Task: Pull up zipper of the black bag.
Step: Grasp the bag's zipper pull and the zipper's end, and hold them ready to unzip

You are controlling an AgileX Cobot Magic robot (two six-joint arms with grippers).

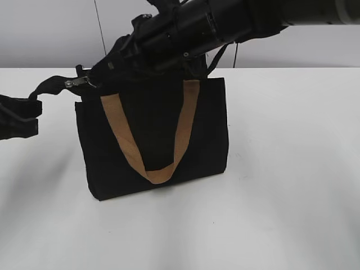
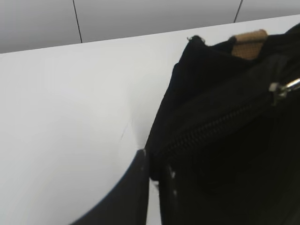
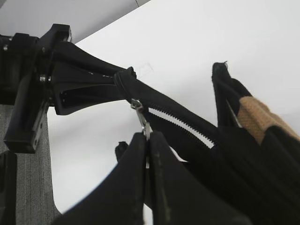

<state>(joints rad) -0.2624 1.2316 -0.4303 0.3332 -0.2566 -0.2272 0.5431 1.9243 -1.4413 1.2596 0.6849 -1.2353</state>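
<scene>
The black bag (image 1: 152, 140) stands upright on the white table, with a tan handle (image 1: 174, 135) hanging down its front. The silver zipper pull (image 1: 79, 82) sits at the bag's top left corner. My right gripper (image 1: 97, 77) reaches across from the upper right and is shut on the pull; the right wrist view shows its fingers (image 3: 147, 140) pinching the tab (image 3: 139, 108). My left gripper (image 1: 34, 109) is shut on the bag's black fabric end tail and holds it stretched to the left. It also shows in the left wrist view (image 2: 152, 166) and in the right wrist view (image 3: 115, 82).
The white table (image 1: 281, 214) extends around the bag on all sides. A grey wall with a thin black cable (image 1: 100, 34) runs behind it. The right arm (image 1: 236, 19) spans the top of the exterior view above the bag.
</scene>
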